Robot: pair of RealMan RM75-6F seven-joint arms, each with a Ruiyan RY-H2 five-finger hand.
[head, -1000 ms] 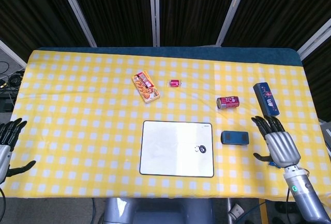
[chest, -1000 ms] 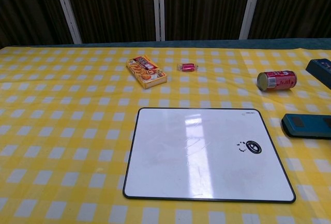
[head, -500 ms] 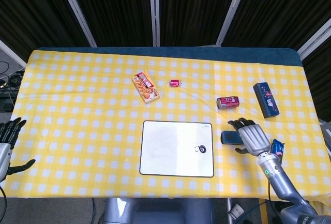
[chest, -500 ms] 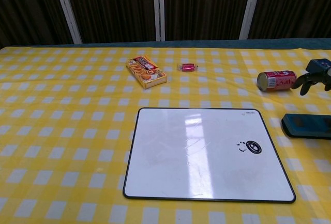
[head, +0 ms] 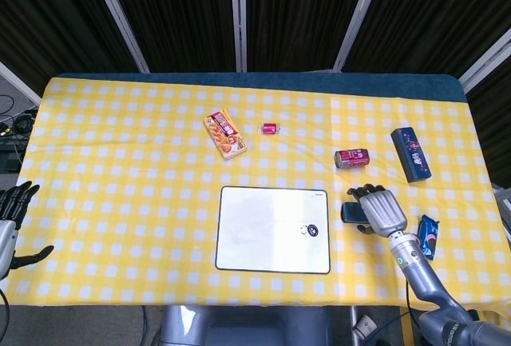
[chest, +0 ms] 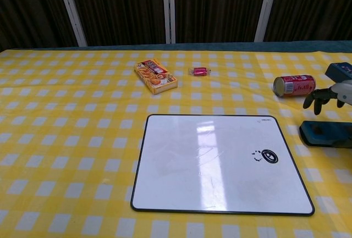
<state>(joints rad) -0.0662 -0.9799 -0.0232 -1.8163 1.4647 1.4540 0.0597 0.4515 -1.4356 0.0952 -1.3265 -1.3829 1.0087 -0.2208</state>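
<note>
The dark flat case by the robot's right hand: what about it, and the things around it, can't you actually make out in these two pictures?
- Dark case: head view, right hand covers its right part; chest view, frame edge cuts its right end. Contact cannot be told.
- Red can: label print too small in both views.
- Blue packet: head view only, lettering too small.
- Left hand: head view, cut by the left edge; absent from chest view.

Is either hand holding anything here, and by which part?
Nothing is held. The right hand hovers over the dark case, fingers apart; the left hand is open at the table edge.
</note>
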